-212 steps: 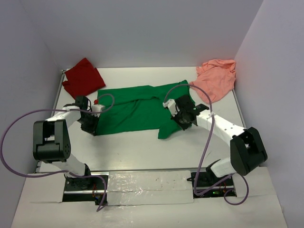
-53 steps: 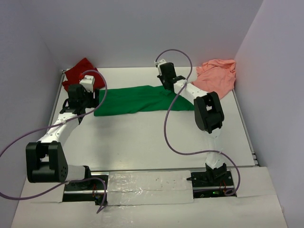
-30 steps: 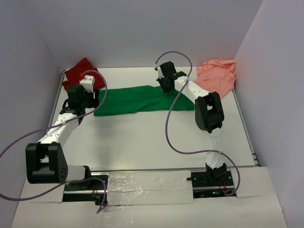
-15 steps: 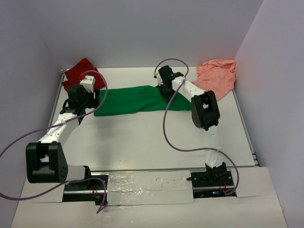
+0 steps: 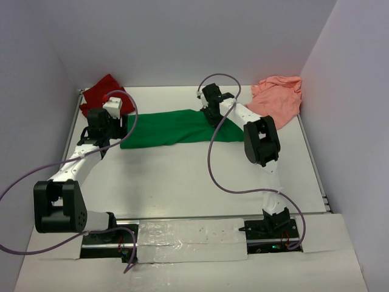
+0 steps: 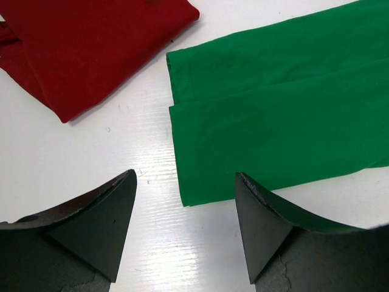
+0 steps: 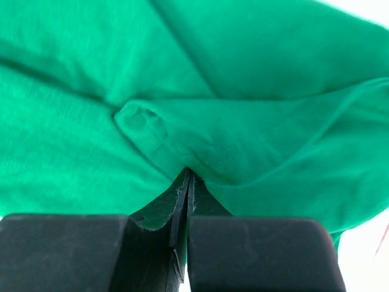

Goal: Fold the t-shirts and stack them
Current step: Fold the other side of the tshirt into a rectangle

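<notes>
one green t-shirt (image 5: 176, 126), long axis left-right

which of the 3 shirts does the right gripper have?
The green t-shirt, the long band mid-table: the right gripper is shut on a fold of it. The red t-shirt and pink t-shirt lie ungripped in the far corners.

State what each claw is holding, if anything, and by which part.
The right claw, shut, pinches a small raised fold of the bright green cloth t-shirt. The left claw is open and holds nothing.
</notes>
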Motion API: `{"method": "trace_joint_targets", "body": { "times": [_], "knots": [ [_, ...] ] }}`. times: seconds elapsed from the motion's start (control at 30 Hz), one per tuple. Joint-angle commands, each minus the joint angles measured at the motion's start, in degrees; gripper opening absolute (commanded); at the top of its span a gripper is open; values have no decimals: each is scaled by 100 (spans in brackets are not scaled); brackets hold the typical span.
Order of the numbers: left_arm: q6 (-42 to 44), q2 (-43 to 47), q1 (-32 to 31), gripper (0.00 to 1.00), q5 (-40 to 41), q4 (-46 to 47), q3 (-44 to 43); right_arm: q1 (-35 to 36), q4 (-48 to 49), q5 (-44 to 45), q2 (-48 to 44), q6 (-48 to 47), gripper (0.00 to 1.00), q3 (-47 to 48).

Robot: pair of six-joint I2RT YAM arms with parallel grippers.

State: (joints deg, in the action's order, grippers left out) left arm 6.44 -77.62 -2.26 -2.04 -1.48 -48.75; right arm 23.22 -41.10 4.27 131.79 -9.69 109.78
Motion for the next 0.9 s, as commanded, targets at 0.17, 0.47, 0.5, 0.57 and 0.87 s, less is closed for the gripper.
{"method": "trace_joint_targets", "body": {
  "times": [0.17, 0.47, 0.5, 0.57, 0.87],
  "knots": [
    [15, -86, -55, 74, -112, 209, -3, 24, 629, 469, -39, -208, 0, 325],
    [24, -147, -81, 74, -86, 314, 59, 77, 1525, 619, -214, -182, 0, -158],
    [33, -156, -90, 74, -86, 315, 67, 86, 1700, 627, -302, -147, 0, -228],
    [33, -183, -90, 74, -138, 297, 50, 95, 1859, 557, -381, -129, 0, -290],
    [402, -358, -450, 71, -1122, -46, -12, -46, 3535, -392, -2313, 81, 53, -2054]
  ]
}}
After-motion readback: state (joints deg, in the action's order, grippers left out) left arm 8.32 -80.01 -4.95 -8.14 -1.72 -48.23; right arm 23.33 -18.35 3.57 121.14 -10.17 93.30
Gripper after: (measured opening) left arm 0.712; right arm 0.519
